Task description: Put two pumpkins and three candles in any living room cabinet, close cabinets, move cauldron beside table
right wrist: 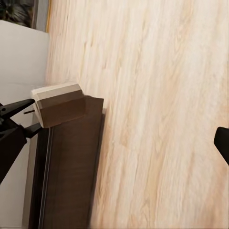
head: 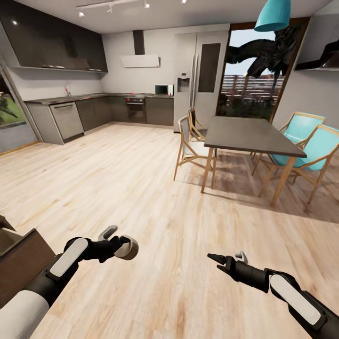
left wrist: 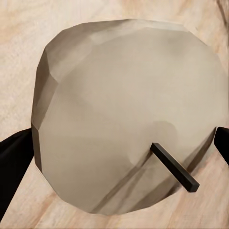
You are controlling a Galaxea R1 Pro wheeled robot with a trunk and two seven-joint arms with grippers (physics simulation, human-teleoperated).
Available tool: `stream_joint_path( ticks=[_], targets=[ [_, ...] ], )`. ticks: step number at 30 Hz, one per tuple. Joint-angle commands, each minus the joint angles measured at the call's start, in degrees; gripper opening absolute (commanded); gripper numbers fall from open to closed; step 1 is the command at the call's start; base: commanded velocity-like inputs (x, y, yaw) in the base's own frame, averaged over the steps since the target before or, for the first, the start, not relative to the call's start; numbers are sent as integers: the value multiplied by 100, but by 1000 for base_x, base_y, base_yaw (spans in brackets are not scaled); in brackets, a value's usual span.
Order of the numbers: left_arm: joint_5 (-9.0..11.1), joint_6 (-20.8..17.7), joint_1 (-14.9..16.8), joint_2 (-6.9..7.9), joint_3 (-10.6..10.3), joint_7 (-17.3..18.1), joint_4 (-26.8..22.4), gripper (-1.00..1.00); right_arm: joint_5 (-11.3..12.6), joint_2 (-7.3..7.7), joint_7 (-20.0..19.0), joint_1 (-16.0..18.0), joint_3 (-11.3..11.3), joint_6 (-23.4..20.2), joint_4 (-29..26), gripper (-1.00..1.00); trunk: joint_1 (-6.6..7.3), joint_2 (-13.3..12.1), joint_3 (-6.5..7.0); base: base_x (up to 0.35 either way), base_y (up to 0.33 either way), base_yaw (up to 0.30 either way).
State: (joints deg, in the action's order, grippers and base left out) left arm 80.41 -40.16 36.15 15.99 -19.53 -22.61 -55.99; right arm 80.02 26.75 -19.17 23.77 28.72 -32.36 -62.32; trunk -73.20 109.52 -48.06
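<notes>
At the lower left edge of the frame sits the dark-brown cabinet (head: 21, 256), one front pulled out and open, presumably waiting for its load. Just right of it, the left gripper (head: 123, 242) is clamped on a pale candle (head: 127, 248), its flat top and wick facing the wrist camera; it seems carried toward that drawer. The wood floor (head: 141, 188) between them lies bare. At lower right, the right gripper (head: 226, 259) hangs with its fingers spread, holding nothing. Farther back on the right, a dining table (head: 249, 136) with chairs (head: 190, 141) stands well apart.
</notes>
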Motion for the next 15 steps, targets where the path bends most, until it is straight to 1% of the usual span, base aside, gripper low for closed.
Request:
stream_joint_path(
  ticks=[1, 15],
  targets=[
    [72, 11, 6, 4, -16, -59, -8, -100, 23, 6, -8, 5, 12, -7, 1, 100, -2, 3, -3, 291, -105, 280],
    [64, 14, 6, -3, -24, -65, -8, -100, 22, 6, -8, 5, 19, -7, 1, 100, -2, 3, 29, 280, -116, 280]
  ],
)
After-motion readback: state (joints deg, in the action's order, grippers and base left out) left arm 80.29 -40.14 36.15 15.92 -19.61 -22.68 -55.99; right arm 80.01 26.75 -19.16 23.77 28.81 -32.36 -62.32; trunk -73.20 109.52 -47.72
